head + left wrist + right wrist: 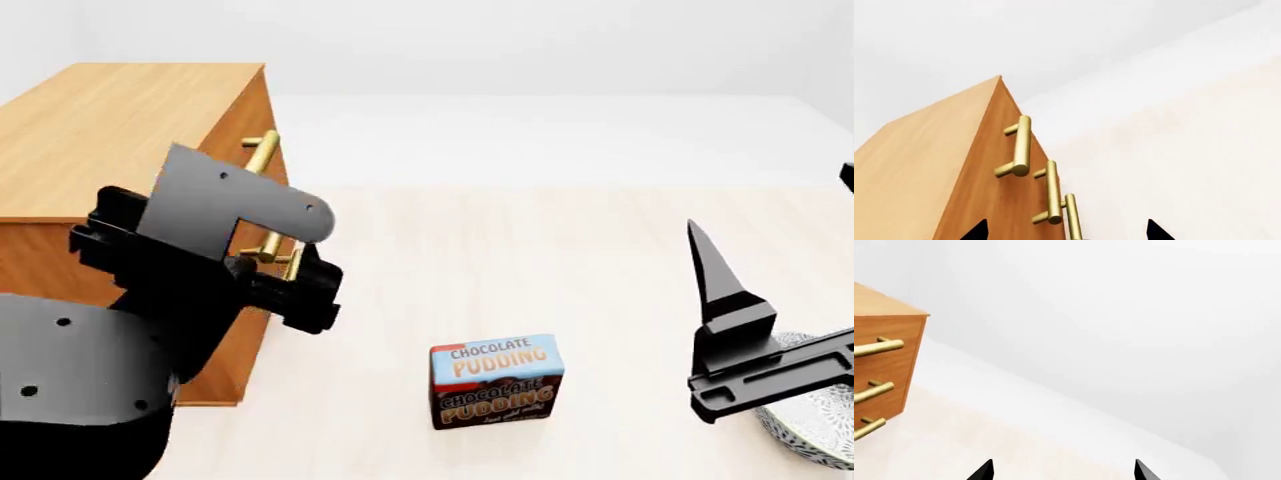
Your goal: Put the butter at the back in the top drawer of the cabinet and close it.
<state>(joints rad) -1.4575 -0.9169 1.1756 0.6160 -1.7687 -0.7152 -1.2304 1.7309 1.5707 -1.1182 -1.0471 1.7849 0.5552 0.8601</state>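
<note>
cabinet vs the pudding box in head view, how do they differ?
Size: the cabinet is far the larger; the chocolate pudding box is small.
Look: the cabinet is plain light-brown wood with brass bar handles; the pudding box is blue and brown with printed lettering.
Place: the cabinet stands at the robot's left, partly hidden by the left arm; the pudding box stands in the open, nearer the middle.
Shared: both are boxy, upright and on the same pale surface.

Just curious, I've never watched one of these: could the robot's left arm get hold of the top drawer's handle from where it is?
Probably yes. The left gripper is open and facing the cabinet front, with the top drawer's handle just ahead and nothing visible between them.
</note>
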